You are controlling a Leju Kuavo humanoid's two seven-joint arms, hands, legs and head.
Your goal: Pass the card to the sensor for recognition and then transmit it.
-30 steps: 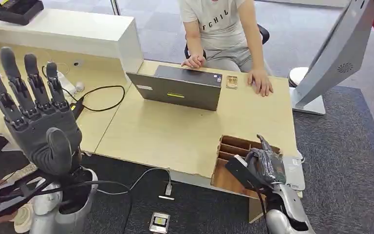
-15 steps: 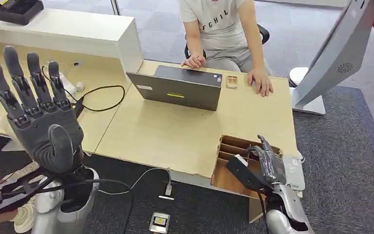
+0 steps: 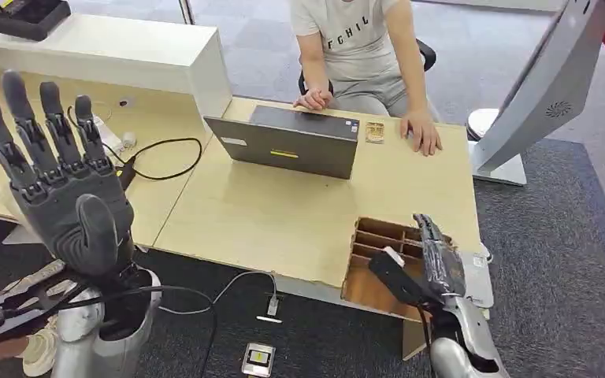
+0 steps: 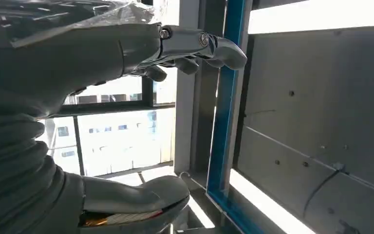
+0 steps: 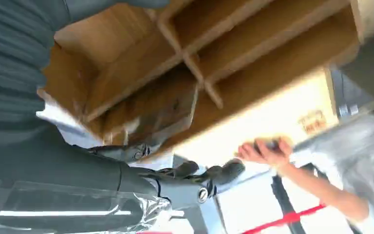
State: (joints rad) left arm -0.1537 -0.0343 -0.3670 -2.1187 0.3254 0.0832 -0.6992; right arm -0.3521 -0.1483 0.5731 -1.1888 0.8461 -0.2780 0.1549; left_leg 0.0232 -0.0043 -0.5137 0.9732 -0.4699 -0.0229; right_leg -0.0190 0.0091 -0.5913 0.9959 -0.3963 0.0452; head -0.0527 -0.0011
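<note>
Left robot hand [image 3: 59, 185] is raised upright at the near left, its fingers [image 3: 47, 130] spread wide and grasping nothing. Right robot hand [image 3: 429, 272] reaches down at the wooden slotted organizer [image 3: 374, 240] on the near right corner of the counter [image 3: 283, 213]; its fingers point forward over the organizer's right side, and whether they grip anything cannot be told. In the right wrist view its fingers [image 5: 209, 173] lie extended beside the organizer's dividers. The card cannot be made out. A person [image 3: 358, 47] sits across the counter, both hands resting by an open grey laptop [image 3: 287, 142]. A small device [image 3: 257, 360] lies on the floor.
</note>
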